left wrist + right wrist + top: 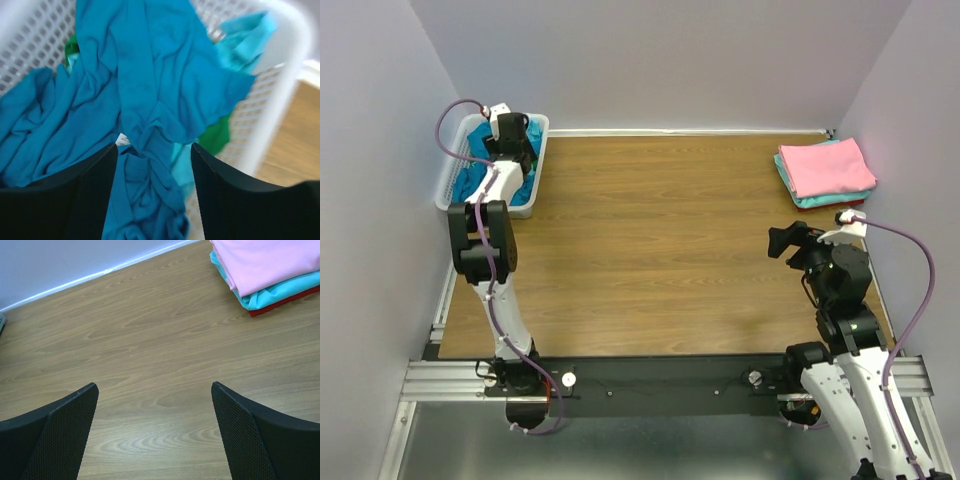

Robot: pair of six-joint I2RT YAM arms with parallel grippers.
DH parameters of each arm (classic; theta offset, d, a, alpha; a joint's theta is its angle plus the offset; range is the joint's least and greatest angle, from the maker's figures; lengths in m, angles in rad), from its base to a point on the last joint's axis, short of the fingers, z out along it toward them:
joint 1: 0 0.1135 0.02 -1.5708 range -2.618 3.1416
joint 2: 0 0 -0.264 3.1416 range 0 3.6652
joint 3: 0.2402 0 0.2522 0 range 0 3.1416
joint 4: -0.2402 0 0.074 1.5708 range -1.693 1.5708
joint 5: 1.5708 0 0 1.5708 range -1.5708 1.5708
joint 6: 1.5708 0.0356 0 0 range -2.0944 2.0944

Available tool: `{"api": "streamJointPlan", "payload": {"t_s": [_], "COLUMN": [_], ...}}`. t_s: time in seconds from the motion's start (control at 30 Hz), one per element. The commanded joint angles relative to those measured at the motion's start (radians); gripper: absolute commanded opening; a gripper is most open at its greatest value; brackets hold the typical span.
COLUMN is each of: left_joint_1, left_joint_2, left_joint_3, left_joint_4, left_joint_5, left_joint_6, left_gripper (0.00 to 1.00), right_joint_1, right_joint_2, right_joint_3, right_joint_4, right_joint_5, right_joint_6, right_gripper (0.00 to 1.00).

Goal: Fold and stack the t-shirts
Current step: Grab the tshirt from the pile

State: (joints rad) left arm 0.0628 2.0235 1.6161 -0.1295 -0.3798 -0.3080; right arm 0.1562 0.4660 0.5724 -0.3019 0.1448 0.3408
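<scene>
The brown wooden table (660, 250) is the biggest thing here. At its far left corner sits the white slotted plastic basket (542, 135). The deep teal-blue t-shirt (165, 75) lies in the basket, all crumpled. It fills most of the basket. One long bunched fold of it runs from the near side of the basket straight toward the far wall.

The left gripper (154, 147) is down inside the basket. Its two black fingers are partly open, one on each side of that fold. The cloth sits between them but is not squeezed tight. A green shirt (215, 137) and a pale turquoise shirt (245, 35) peek out from under the teal one on the right side of the basket.

At the far right of the table is a neat stack. A folded pink shirt (828, 165) is on top, a folded turquoise shirt (810, 200) is under it, and a thin red layer (285, 302) is at the bottom. The stack sits a little crooked to the table edge.

The right gripper (154, 385) hangs over bare wood near the stack. Its fingers are wide open and hold nothing.
</scene>
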Motion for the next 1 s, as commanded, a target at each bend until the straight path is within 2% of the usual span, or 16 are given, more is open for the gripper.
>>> {"api": "streamJointPlan", "payload": {"t_s": [0.0,0.13,0.23,0.27,0.4,0.5,0.67,0.73,0.8,0.87,0.97], "left_joint_1": [0.035,0.054,0.061,0.063,0.057,0.045,-0.060,-0.191,-0.272,-0.406,-0.530], "left_joint_2": [0.082,0.159,0.207,0.199,0.095,0.007,-0.187,-0.250,-0.287,-0.350,-0.434], "left_joint_3": [0.063,0.114,0.165,0.162,0.130,0.149,0.307,0.381,0.416,0.427,0.409], "left_joint_4": [-0.082,-0.116,-0.163,-0.160,-0.121,-0.096,-0.090,-0.075,-0.065,-0.044,0.007], "left_joint_5": [0.039,0.062,0.064,0.064,0.024,-0.016,-0.079,-0.079,-0.079,-0.056,-0.021], "left_joint_6": [-0.006,0.018,0.029,0.030,0.006,0.039,0.108,0.171,0.205,0.254,0.320], "left_gripper": [0.65,0.58,0.44,0.31,0.00,0.00,0.00,0.00,0.00,0.00,0.00], "right_joint_1": [0.008,0.006,0.006,0.008,0.006,0.006,0.008,0.008,0.006,0.006,0.006], "right_joint_2": [0.006,0.014,0.022,0.023,0.023,0.023,0.019,0.022,0.028,0.033,0.048], "right_joint_3": [-0.011,-0.009,-0.009,-0.009,-0.008,-0.008,0.003,0.012,0.036,0.063,0.116], "right_joint_4": [-0.020,-0.020,-0.020,-0.020,-0.020,-0.020,-0.020,-0.022,-0.028,-0.034,-0.048], "right_joint_5": [0.009,0.001,-0.008,-0.008,-0.013,-0.024,-0.030,-0.025,-0.027,-0.045,-0.074], "right_joint_6": [0.010,0.012,0.012,0.012,0.012,0.010,-0.006,-0.019,-0.019,-0.011,0.001], "right_gripper": [1.00,1.00,1.00,1.00,1.00,1.00,1.00,1.00,1.00,1.00,1.00]}}
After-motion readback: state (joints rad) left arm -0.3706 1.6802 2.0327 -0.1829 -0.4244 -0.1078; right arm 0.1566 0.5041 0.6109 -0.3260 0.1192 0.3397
